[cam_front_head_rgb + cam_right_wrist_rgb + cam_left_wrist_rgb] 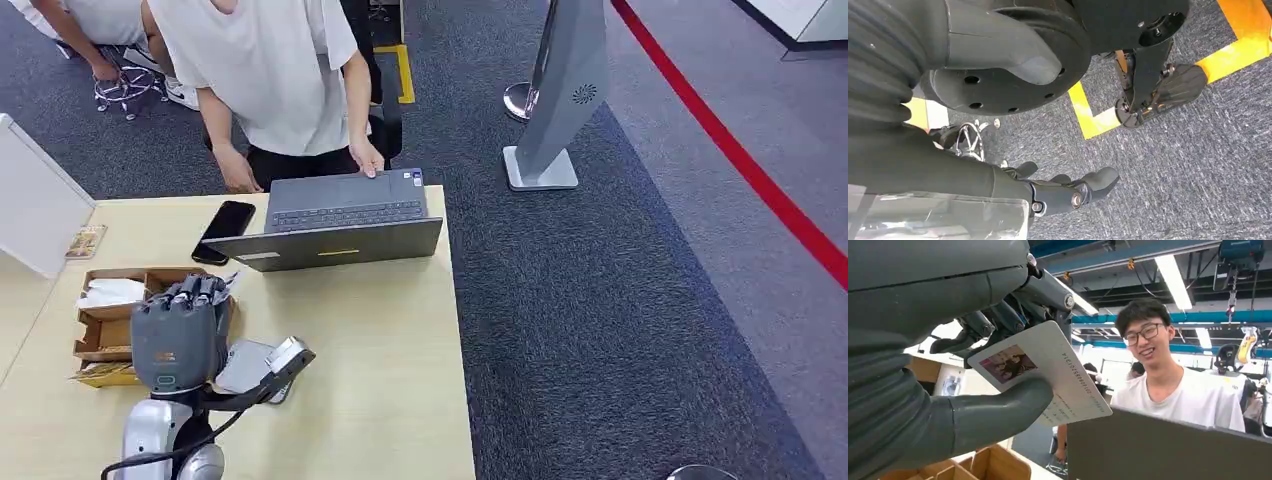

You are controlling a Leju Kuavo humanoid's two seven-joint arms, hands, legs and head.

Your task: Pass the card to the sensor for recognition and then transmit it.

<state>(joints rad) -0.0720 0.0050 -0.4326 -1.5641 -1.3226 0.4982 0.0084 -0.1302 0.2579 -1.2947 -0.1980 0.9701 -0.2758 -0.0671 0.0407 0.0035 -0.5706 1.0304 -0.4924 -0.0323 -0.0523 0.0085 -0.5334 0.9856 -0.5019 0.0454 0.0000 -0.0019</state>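
Note:
My left hand (pixel 181 332) is raised above the left part of the wooden table (pixel 380 340), back towards the head camera. In the left wrist view this hand (pixel 923 315) pinches a white card (pixel 1048 370) with a small photo and printed numbers between its thumb (pixel 998 410) and dark fingers (pixel 1013 315). A flat grey sensor pad (pixel 248 362) with a small white unit (pixel 287 353) lies on the table just right of the wrist. My right hand (pixel 998 125) hangs over the carpet floor, its fingers (pixel 1073 192) apart and holding nothing.
An open grey laptop (pixel 340 215) stands at the table's far edge, with a person (pixel 270 80) behind it resting a hand on it. A black phone (pixel 224 230) lies to its left. A cardboard tray (pixel 100 325) sits left of my hand. A grey floor stand (pixel 560 100) is on the carpet to the right.

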